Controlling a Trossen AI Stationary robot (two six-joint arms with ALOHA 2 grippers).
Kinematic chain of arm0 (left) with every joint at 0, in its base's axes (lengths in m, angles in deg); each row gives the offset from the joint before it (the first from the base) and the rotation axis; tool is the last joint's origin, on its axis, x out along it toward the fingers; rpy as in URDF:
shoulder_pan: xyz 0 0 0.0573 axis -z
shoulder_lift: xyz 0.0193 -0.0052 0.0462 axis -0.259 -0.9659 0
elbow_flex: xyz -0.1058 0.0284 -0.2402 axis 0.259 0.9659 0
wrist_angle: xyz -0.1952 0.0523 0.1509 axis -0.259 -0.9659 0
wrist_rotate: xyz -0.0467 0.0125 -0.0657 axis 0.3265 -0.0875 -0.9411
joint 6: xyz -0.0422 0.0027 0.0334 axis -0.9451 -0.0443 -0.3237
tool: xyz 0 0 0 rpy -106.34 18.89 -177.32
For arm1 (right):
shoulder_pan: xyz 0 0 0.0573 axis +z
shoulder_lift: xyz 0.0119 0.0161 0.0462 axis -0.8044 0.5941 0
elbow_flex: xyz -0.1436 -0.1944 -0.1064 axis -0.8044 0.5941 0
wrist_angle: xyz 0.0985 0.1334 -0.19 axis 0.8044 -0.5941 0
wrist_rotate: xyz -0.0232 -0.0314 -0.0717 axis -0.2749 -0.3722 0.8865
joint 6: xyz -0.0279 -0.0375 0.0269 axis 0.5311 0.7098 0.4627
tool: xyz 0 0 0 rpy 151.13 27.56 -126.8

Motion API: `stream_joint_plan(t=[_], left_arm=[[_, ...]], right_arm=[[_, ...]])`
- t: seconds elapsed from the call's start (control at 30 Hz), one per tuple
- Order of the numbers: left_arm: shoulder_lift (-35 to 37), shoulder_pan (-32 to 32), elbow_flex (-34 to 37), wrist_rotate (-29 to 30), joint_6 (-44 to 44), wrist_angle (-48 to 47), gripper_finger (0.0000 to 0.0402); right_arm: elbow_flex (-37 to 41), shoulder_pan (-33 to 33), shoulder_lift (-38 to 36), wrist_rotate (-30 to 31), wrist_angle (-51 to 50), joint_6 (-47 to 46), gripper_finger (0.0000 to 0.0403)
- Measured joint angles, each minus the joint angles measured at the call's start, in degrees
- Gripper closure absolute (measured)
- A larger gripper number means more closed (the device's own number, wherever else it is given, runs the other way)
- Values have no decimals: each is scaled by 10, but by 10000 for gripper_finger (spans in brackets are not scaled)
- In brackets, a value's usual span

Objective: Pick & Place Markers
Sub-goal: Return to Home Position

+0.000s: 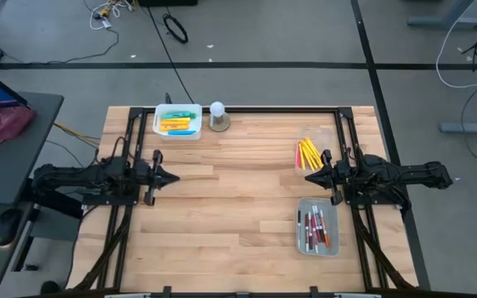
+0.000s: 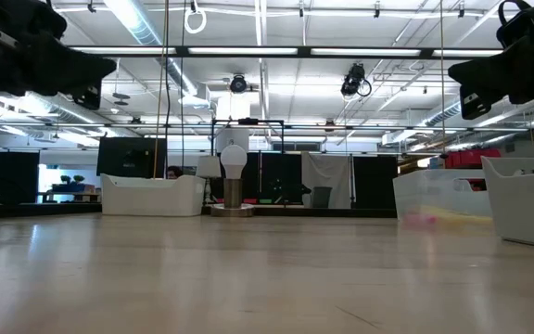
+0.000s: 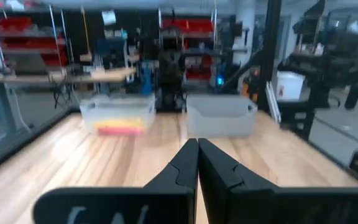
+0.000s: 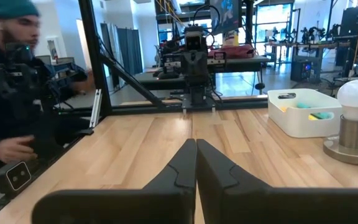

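Two dark arms hang above the wooden worktop (image 1: 238,199), tips pointing at each other across a bare stretch of wood. The left arm (image 1: 89,178) has its left jaws pressed together on nothing. The right arm (image 1: 396,175) has its right jaws pressed together on nothing as well. Each wrist view shows the two fingers meeting along their length.

Just beside the tip of the right jaws, toward the worktop's back edge, a transparent bin (image 1: 325,142) holds a fan of yellow markers (image 1: 308,154). On the opposite side of the right jaws, near but a little farther off, a shallow grey tray (image 1: 317,200) holds red and white-bodied markers (image 1: 315,228) lying side by side.

Well apart from the left jaws, toward the back edge, stands a white bin (image 1: 178,135). It holds mixed markers (image 1: 176,124), mostly yellow with some blue and green. A white bulb (image 1: 218,109) on a round base stands just beside that bin, on the side nearer the right jaws.

Beyond the worktop's edge, near the left arm, the right wrist view shows a person (image 4: 17,93) in dark clothing.
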Motion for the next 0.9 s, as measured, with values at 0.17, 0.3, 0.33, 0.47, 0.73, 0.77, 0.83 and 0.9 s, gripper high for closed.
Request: stream_joint_plan(t=[0.17, 0.3, 0.33, 0.47, 0.73, 0.77, 0.83, 0.9], left_arm=[[0, 0, 0, 2, 0, 14, 385], [0, 0, 0, 4, 0, 18, 385], [0, 0, 0, 4, 0, 19, 385], [0, 0, 0, 5, 0, 21, 385], [0, 0, 0, 6, 0, 23, 385], [0, 0, 0, 6, 0, 23, 385], [0, 0, 0, 7, 0, 23, 385], [0, 0, 0, 7, 0, 23, 385]], right_arm=[[0, 0, 0, 0, 0, 0, 392], [0, 0, 0, 0, 0, 0, 392], [0, 0, 0, 0, 0, 0, 392], [0, 0, 0, 0, 0, 0, 392], [0, 0, 0, 0, 0, 0, 392], [0, 0, 0, 0, 0, 0, 392], [0, 0, 0, 0, 0, 0, 392], [0, 0, 0, 0, 0, 0, 392]])
